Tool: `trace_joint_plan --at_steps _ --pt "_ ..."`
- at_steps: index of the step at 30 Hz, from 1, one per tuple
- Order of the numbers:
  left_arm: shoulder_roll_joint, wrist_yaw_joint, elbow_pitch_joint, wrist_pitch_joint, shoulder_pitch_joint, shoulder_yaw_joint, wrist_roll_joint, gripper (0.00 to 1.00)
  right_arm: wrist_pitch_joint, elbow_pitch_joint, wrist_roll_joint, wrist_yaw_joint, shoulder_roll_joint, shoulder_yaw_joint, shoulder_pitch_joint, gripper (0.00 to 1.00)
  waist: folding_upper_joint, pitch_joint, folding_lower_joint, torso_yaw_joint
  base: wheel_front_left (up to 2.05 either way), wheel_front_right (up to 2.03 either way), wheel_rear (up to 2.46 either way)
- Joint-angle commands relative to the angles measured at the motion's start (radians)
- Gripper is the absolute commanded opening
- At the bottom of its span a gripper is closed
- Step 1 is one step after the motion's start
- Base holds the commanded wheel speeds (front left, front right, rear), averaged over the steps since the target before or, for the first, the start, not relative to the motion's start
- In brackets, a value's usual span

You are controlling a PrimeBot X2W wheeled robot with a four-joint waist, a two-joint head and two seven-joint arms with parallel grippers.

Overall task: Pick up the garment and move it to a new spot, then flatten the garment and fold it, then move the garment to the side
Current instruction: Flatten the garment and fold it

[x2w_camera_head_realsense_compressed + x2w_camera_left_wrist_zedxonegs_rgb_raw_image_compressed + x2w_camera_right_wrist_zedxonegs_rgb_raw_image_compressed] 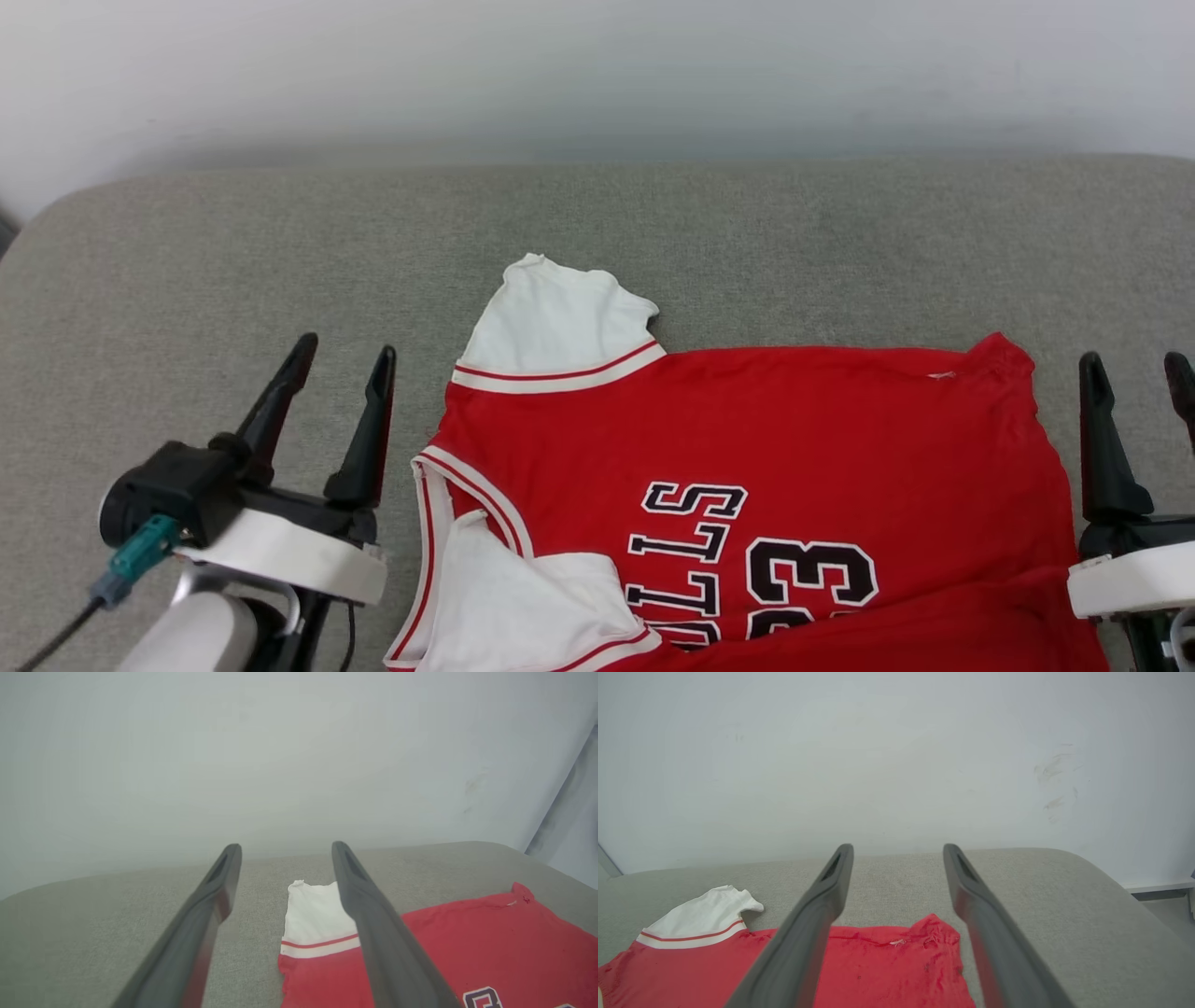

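On my left, the left end effector (345, 347) hangs with its fingers spread wide and nothing between them, just beside the neck opening of the garment (794, 429). The garment lies sideways on the grey fabric-covered desk (187, 261), neck towards my left arm and hem towards my right. The far white sleeve (555, 322) sticks out flat. The near sleeve (523, 607) is folded over onto the chest. At the far right, the right end effector (1131, 362) is also spread and empty, just off the hem.

My worries, judged from here:
- **Neck side:** a pinch could take only the top layer, so the front would peel off the back as it lifts.
- **Near sleeve:** it may stay tucked and get trapped in a fold unless it is pulled out first.
- **Near edge:** the red cloth looks doubled over, and I cannot tell how far it runs below the head view.
- **Hem side:** uneven lifts by the two arms would skew the cloth.

The lettering is black with a white outline and turned sideways. I can read "LLS", the rest being covered. Beside it are digits I take for 23.
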Motion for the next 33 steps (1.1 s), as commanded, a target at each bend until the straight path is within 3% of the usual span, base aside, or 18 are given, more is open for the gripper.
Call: trace_joint_plan --at_steps 1,5,9,16,19,22,27,33 --pt "0.008 -0.020 0.008 -0.003 -0.033 0.014 0.003 1.00 -0.015 -0.008 -0.007 0.000 0.012 0.004 -0.018 1.00 -0.0001 0.033 0.0000 -0.025 0.00 0.00 0.00" --pt "0.052 -0.073 0.024 0.023 -0.114 0.046 -0.021 1.00 -0.029 -0.030 -0.017 0.000 0.026 0.029 -0.048 1.00 -0.0001 0.100 0.0000 -0.071 0.00 0.00 0.00" --pt "0.120 -0.137 0.037 0.135 -0.244 0.047 -0.034 1.00 -0.036 -0.050 -0.024 0.000 0.040 0.040 -0.073 1.00 -0.0001 0.165 0.0000 -0.120 0.00 0.00 0.00" --pt "0.217 -0.239 0.106 0.486 -0.497 -0.017 -0.096 1.00 -0.046 -0.031 -0.029 0.000 0.065 0.087 -0.112 1.00 -0.0001 0.267 0.0000 -0.213 0.00 0.00 0.00" --pt "0.259 -0.259 0.157 0.652 -0.587 -0.051 -0.147 1.00 -0.059 -0.014 -0.030 0.000 0.073 0.105 -0.117 1.00 -0.0001 0.302 0.0000 -0.254 0.00 0.00 0.00" --pt "0.283 -0.265 0.216 0.818 -0.656 -0.068 -0.215 1.00 -0.067 0.017 -0.032 0.000 0.083 0.099 -0.122 1.00 -0.0001 0.331 0.0000 -0.288 0.00 0.00 0.00" --pt "0.307 -0.202 0.296 1.084 -0.730 -0.072 -0.315 1.00 -0.075 0.059 -0.040 0.000 0.094 0.117 -0.133 1.00 -0.0001 0.368 0.0000 -0.333 0.00 0.00 0.00" --pt "0.345 -0.163 0.293 1.212 -0.763 -0.084 -0.330 1.00 -0.103 0.098 -0.026 0.000 0.099 0.133 -0.147 1.00 -0.0001 0.408 0.0000 -0.369 0.00 0.00 0.00"
